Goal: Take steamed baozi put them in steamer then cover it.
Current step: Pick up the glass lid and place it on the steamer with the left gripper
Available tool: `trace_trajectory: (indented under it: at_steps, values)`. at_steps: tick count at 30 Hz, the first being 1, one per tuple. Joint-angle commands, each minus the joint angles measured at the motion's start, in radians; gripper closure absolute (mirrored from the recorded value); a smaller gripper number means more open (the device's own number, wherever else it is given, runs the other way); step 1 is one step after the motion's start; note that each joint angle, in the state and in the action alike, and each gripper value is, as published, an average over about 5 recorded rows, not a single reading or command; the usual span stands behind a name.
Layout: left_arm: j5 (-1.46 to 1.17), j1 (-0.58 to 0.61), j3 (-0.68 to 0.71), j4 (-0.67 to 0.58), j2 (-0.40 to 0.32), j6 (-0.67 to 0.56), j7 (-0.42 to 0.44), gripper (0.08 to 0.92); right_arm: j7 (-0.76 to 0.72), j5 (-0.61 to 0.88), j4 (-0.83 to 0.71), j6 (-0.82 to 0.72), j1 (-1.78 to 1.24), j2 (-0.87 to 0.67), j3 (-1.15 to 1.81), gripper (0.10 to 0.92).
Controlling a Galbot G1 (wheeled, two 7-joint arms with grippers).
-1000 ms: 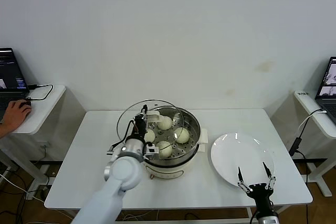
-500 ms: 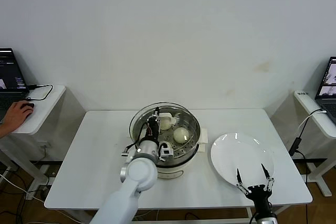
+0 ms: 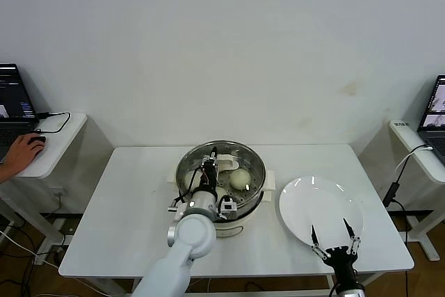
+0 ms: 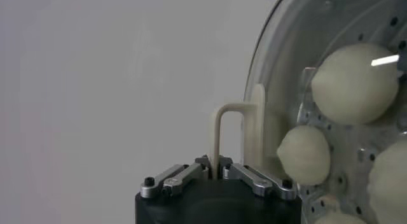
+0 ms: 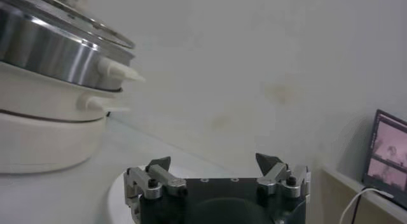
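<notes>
My left hand (image 4: 216,173) clamped on lid (image 3: 221,166) handle, over steamer (image 3: 224,222). Lower level, seat rim all round, then release. Right hand (image 3: 331,236) spread, idle at plate's (image 3: 306,203) 6 o'clock.

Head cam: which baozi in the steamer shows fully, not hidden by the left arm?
The baozi on the steamer's right side, seen whole through the cover. The others sit behind the left gripper, shut on the cover's handle.

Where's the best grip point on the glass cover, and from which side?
The cream bar handle at the centre of the cover, taken from above. It is a raised loop standing off the glass, thin enough to pinch across, while the pane is smooth and the rim as wide as the steamer. The left gripper is shut on it that way; the right gripper waits open over the plate.
</notes>
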Motion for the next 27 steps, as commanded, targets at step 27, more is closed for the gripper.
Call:
trace_trajectory:
  at_steps: [27]
  values:
    - [0.031,0.026,-0.003,-0.031,-0.008,-0.024,-0.014,0.809,-0.002,-0.013,-0.007,0.005,-0.002,0.0,-0.007,0.203]
